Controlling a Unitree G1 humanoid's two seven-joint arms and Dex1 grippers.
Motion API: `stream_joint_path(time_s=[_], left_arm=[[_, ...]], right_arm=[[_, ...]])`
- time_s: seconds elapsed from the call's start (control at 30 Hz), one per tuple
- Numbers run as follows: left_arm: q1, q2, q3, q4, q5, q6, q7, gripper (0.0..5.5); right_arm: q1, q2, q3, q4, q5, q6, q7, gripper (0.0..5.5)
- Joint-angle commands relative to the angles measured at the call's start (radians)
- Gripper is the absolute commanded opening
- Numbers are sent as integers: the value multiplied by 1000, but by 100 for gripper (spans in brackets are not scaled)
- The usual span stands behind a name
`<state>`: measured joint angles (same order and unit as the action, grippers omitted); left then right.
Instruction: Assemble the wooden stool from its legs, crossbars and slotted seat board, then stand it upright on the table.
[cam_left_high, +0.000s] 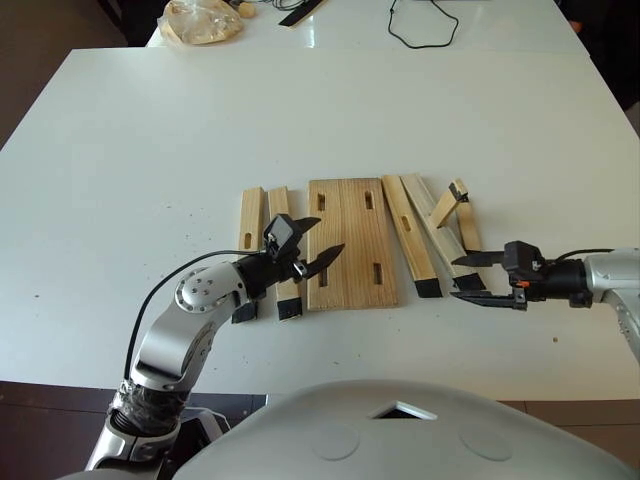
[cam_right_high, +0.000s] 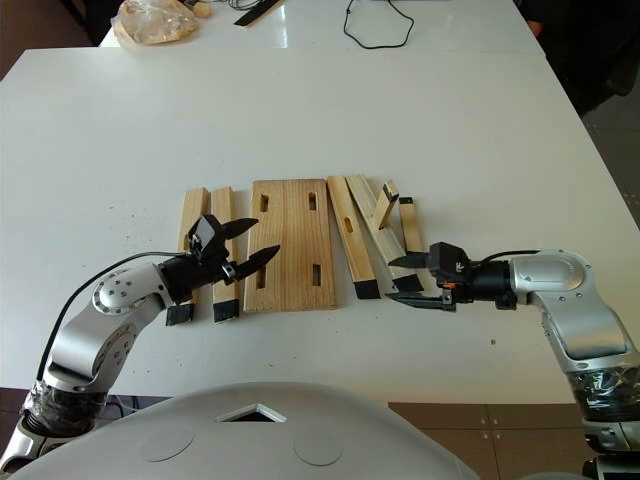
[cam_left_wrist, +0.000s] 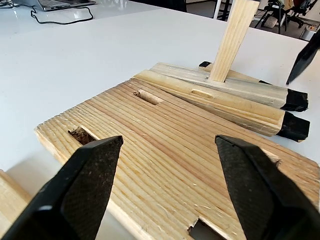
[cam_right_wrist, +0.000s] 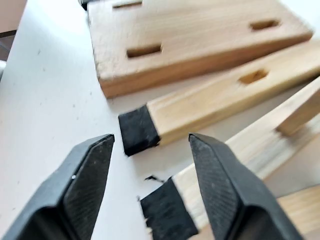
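Both tools gape wide, holding nothing: left tool (cam_left_high: 330, 233) over the slotted seat board (cam_left_high: 358, 232), right tool (cam_left_high: 455, 278) beside a black-tipped leg (cam_left_high: 412, 238) (flat on the surface (cam_left_high: 150, 130)).

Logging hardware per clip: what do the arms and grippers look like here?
The left arm and right arm are silver-grey with rounded joint housings. The left gripper and right gripper are black, each with two tapering, pointed fingers, finely textured inside. A thin black cable loops beside the left arm; a small orange part sits at the right gripper's base.
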<state>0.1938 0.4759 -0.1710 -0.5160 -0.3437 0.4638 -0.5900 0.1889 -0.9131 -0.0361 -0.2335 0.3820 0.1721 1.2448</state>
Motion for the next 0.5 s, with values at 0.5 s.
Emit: stream_joint_path(time_s=[0.5], left_arm=[[59, -5, 19, -47, 7, 2, 38, 344]], right_arm=[[119, 203, -52, -215, -165, 265, -576, 375]])
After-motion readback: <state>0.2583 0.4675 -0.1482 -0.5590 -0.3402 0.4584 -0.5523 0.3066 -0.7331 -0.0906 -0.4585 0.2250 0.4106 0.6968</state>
